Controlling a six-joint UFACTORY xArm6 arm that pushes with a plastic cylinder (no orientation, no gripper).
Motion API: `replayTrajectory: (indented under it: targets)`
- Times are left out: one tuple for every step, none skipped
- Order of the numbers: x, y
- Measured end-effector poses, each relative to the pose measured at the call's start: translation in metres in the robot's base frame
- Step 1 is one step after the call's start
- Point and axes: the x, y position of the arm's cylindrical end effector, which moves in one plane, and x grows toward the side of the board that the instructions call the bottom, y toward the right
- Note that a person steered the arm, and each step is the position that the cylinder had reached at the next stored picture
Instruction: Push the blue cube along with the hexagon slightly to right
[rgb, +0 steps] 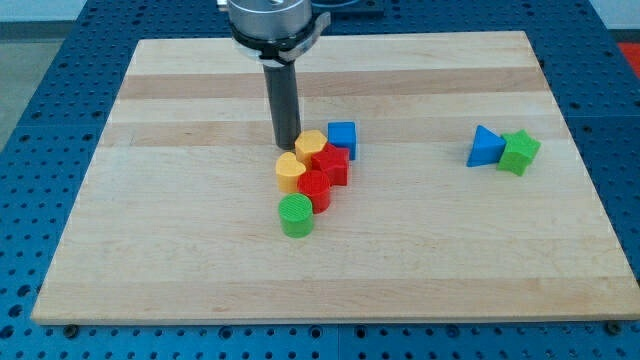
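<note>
The blue cube (343, 138) sits near the board's middle, touching the yellow hexagon (310, 144) on its left. My tip (286, 146) is on the board just left of the yellow hexagon, close to or touching it. Below them a red star-like block (331, 165), a yellow heart-shaped block (290, 173), a red cylinder (315, 188) and a green cylinder (296, 215) form a tight cluster running down to the view's lower left.
A blue triangular block (485, 147) and a green block (519, 152) touch each other at the view's right. The wooden board (180, 250) rests on a blue perforated table.
</note>
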Motion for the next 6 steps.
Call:
replayTrajectory:
  targets:
    - [-0.003,0.007]
    - [-0.003,0.010]
    - [-0.003,0.016]
    - [-0.010,0.035]
    - [-0.010,0.039]
    - [-0.010,0.040]
